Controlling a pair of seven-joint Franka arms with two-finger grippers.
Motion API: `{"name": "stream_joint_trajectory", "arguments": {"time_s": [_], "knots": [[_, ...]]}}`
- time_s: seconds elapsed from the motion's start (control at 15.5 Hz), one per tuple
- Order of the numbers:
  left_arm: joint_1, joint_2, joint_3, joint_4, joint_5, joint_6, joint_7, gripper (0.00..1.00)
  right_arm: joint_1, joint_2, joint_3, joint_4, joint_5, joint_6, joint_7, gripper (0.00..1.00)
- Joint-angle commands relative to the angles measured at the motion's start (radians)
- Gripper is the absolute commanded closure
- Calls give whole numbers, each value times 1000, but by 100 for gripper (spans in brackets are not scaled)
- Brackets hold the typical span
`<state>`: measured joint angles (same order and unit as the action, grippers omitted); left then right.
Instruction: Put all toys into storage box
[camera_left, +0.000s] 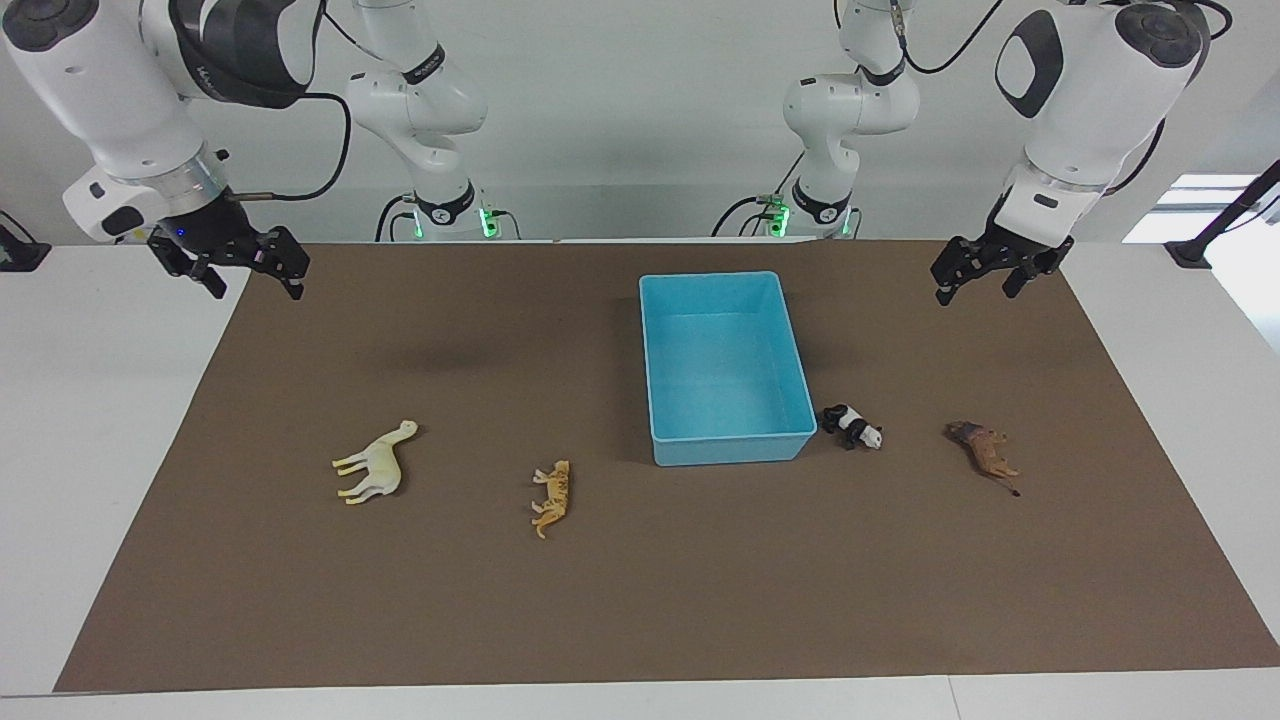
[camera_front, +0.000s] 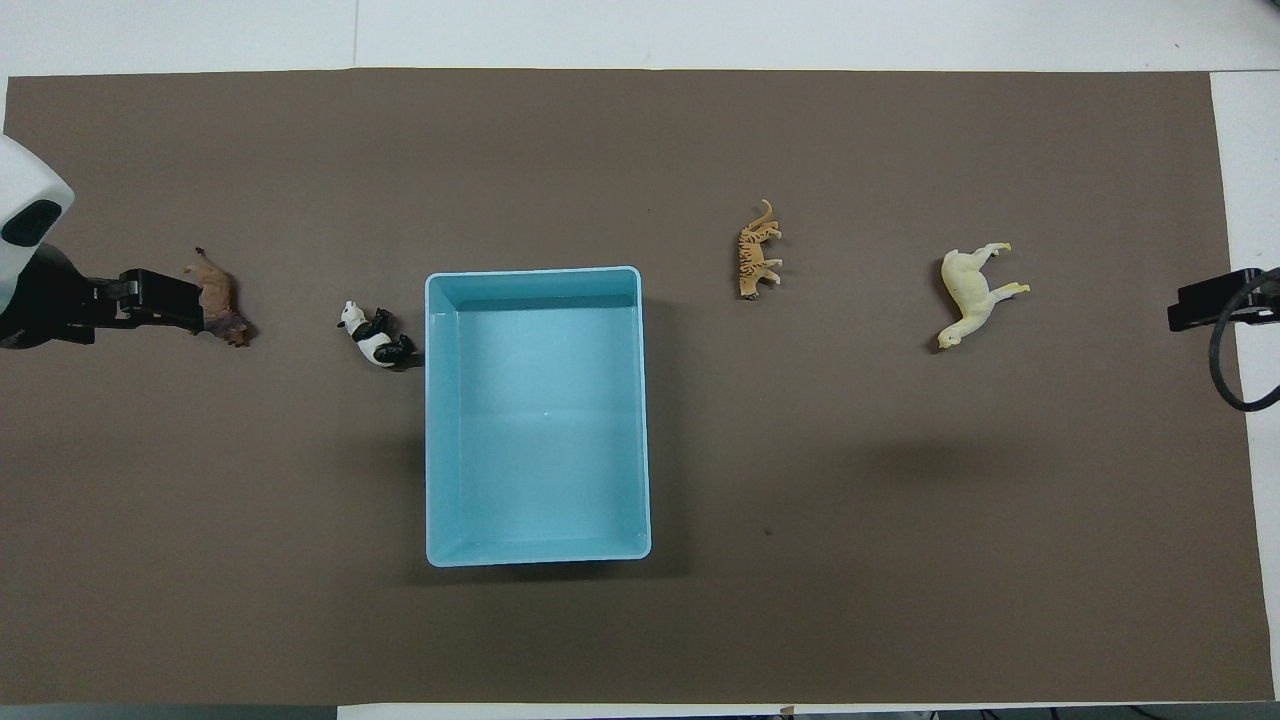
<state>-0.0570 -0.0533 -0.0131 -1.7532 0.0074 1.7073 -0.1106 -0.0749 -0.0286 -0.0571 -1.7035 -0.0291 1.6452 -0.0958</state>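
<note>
We see the task not yet begun: the storage box (camera_left: 724, 365) sits empty at the middle of the brown mat (camera_left: 640, 600), toward the robots' edge. All four toys lie outside it in a row: the panda (camera_left: 853, 426) just beside its corner, the lion (camera_left: 983, 451) toward the left arm's end, the tiger (camera_left: 553, 495) and camel (camera_left: 376, 463) toward the right arm's end. The left gripper (camera_left: 978, 276) and right gripper (camera_left: 251, 278) hang near the mat's two corners at the robots' edge, jaws parted, holding nothing.
</note>
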Motion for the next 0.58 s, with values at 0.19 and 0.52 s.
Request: {"name": "stream_joint_trajectory", "arguments": {"time_s": [0.19, 0.52], "knots": [[14, -25, -7, -22, -11, -8, 8, 0, -20, -11, 13, -7, -17, -10, -4, 0], [14, -25, -7, -20, -11, -8, 8, 0, -28, -16, 13, -8, -15, -10, -8, 0]]}}
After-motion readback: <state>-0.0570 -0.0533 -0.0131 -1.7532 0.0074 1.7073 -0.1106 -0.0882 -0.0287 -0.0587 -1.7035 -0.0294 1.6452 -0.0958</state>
